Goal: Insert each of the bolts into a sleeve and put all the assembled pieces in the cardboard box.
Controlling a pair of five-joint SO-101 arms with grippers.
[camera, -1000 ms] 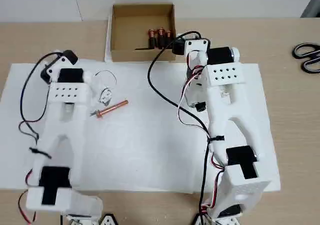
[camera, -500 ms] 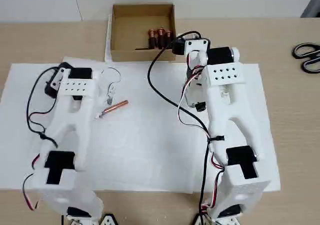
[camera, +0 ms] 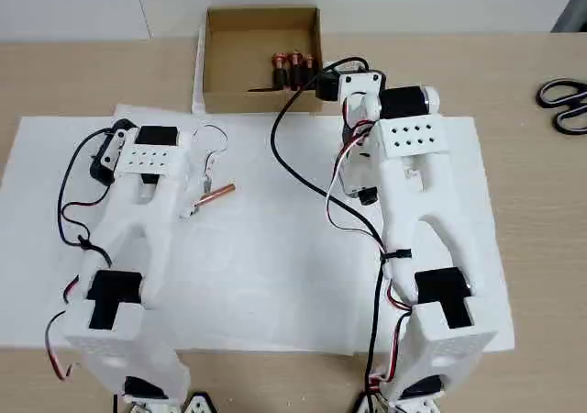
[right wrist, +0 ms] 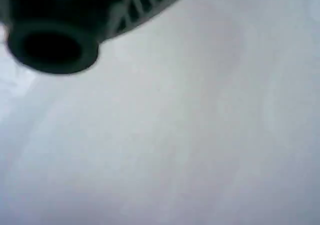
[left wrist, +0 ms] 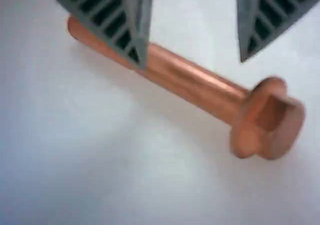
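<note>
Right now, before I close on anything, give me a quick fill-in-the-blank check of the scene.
1. The left gripper is ___ over the copper bolt.
2. The bolt lies on the ___ sheet.
3. The cardboard box holds ___ assembled pieces.
4. The right gripper holds a ___ sleeve.
Missing words: open; white; three; black.

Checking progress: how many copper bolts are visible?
4. Three bolts stand side by side in the cardboard box; the fourth bolt lies on the white sheet below the open left pincer. More may hide beneath the arms.
</note>
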